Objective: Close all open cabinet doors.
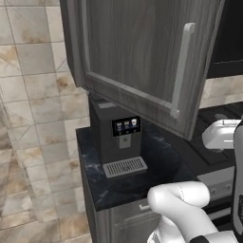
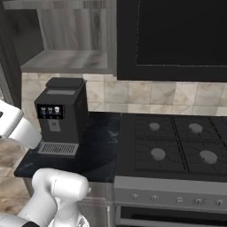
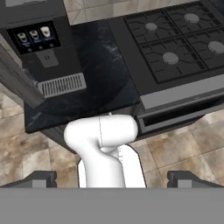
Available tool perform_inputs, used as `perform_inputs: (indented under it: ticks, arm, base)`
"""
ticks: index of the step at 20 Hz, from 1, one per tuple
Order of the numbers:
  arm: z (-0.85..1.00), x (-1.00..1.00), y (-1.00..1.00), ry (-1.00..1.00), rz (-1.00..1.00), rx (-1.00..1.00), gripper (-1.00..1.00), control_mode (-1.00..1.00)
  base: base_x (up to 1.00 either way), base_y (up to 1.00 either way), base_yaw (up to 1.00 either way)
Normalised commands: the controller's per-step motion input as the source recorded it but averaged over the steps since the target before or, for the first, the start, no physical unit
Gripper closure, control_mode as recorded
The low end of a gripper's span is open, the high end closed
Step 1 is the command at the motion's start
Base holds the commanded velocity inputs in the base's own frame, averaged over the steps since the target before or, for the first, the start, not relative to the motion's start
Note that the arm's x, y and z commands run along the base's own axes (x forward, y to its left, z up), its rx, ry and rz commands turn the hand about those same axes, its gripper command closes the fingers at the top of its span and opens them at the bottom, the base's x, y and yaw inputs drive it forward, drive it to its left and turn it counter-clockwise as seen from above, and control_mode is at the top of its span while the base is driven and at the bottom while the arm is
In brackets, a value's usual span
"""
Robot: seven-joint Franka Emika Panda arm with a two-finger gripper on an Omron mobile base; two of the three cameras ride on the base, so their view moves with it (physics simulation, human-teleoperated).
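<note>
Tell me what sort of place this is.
A home kitchen, most likely: a gas stove set beside a dark counter, a coffee machine on it, and an open wall cabinet door overhead.

Wood-grain cabinet door (image 1: 137, 52), glossy marbled countertop (image 2: 99, 146)

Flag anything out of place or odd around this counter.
The dark grey-brown wood-grain cabinet door with the long silver bar handle stands swung open over the black coffee machine, leaving the cabinet's interior shelf exposed. Nothing looks spilled or damaged on the dark marble counter.
</note>
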Motion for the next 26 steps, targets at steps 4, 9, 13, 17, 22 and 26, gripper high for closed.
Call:
perform_inputs:
  ticks: [4, 9, 13, 17, 22, 26]
  arm:
    - [0.00, 0.00, 0.00, 0.00, 0.00, 0.00, -1.00, 1.00]
    - [0.00, 0.00, 0.00, 0.00, 0.00, 0.00, -1.00, 1.00]
    - [0.00, 0.00, 0.00, 0.00, 0.00, 0.00, -1.00, 1.00]
    - [0.00, 0.00, 0.00, 0.00, 0.00, 0.00, -1.00, 1.00]
    - [0.00, 0.00, 0.00, 0.00, 0.00, 0.00, -1.00, 1.00]
    - [0.00, 0.00, 0.00, 0.00, 0.00, 0.00, -1.00, 1.00]
  base:
    - [0.24, -0.28, 0.07]
    - [0.30, -0.25, 0.07]
    - [0.39, -0.22, 0.08]
    - [0.40, -0.20, 0.10]
    - [0.33, -0.09, 0.15]
    - [0.28, -0.03, 0.16]
